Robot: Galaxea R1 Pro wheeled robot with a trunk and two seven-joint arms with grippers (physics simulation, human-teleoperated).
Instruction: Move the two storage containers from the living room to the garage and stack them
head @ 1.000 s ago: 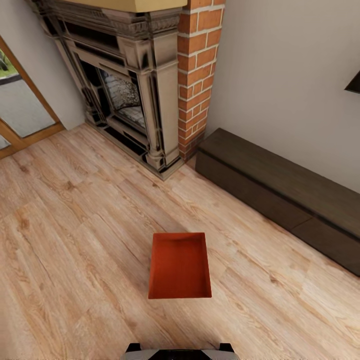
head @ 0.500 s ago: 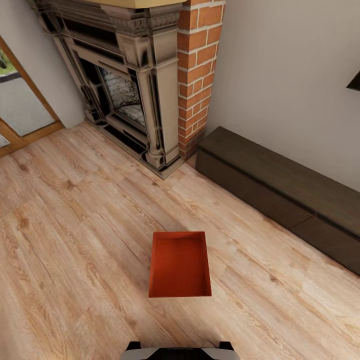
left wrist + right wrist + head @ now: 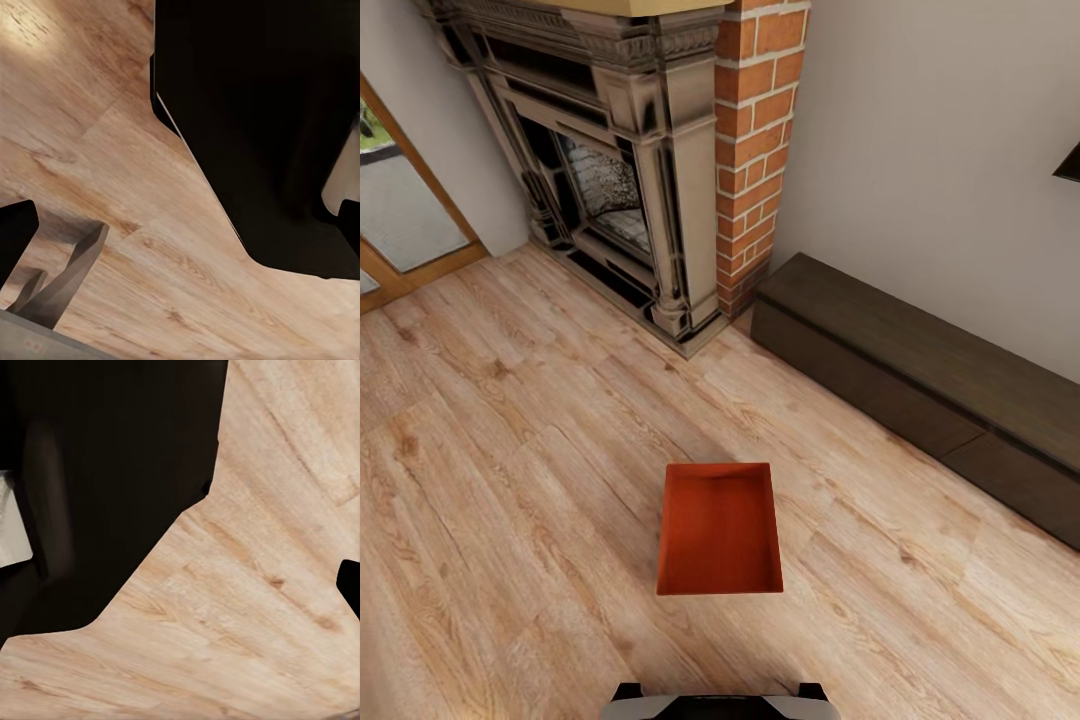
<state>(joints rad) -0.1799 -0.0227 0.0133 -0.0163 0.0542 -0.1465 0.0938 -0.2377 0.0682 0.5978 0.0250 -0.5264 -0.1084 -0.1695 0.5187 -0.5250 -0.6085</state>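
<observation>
Just 1 storage container (image 3: 719,530) on wood-plank flooring (image 3: 510,450)

Robot body: black and light grey parts with smooth, hard surfaces.

In the head view, the light grey trunk top (image 3: 718,707) has a dark middle band and two small black blocks at its corners. In the left wrist view, a large matte black angular body panel (image 3: 262,127) has a thin pale edge line, and beside it are the grey tapered legs (image 3: 71,274) and light grey edge of a piece of furniture with tiny red markings.
</observation>
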